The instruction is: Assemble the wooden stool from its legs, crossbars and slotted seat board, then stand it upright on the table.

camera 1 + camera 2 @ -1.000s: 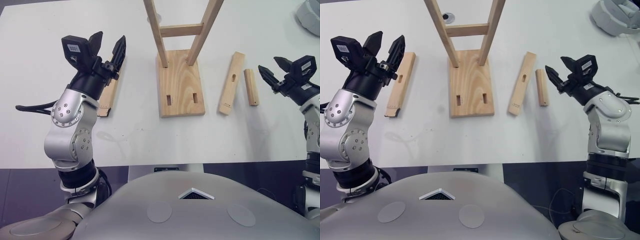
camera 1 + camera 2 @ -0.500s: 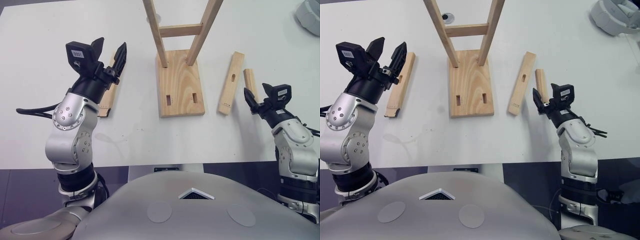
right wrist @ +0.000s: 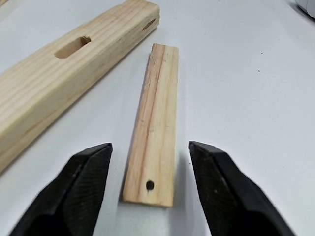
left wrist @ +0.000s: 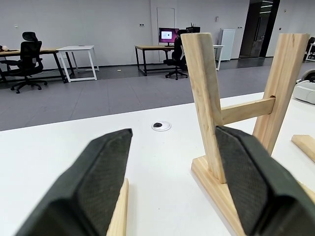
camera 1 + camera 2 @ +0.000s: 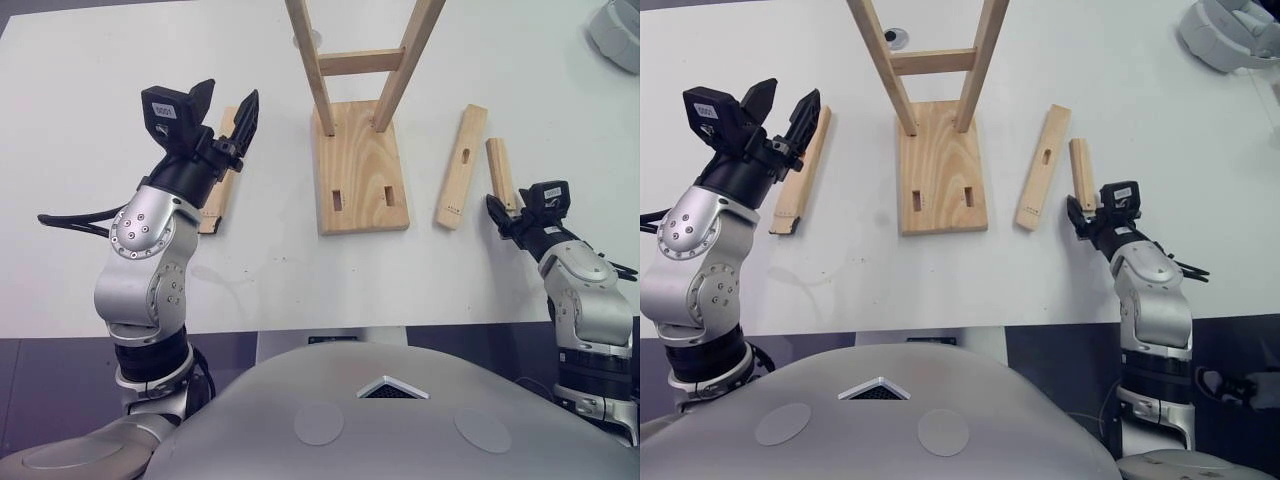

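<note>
The slotted seat board point(image 5: 362, 170) lies flat at the table's middle. Two legs joined by a crossbar point(image 5: 362, 62) stand in its far slots; the two near slots are bare. A loose leg point(image 5: 463, 165) and a short crossbar point(image 3: 155, 113) lie to the right. Another loose leg point(image 5: 800, 175) lies to the left. My left gripper point(image 5: 228, 92) hovers open above that leg, holding nothing. My right gripper point(image 5: 1085, 212) is low at the short crossbar's near end, open, its fingers point(image 3: 88, 172) on either side of the end without touching it.
A white device point(image 5: 1225, 30) sits at the far right corner. A round cable hole point(image 5: 897, 35) is in the tabletop behind the standing legs. Bare table spreads in front of the seat board up to the near edge point(image 5: 330, 325).
My right arm has dropped from a raised spot at the right and swung in to the short crossbar's near end. My left gripper has sunk slightly, still open.
</note>
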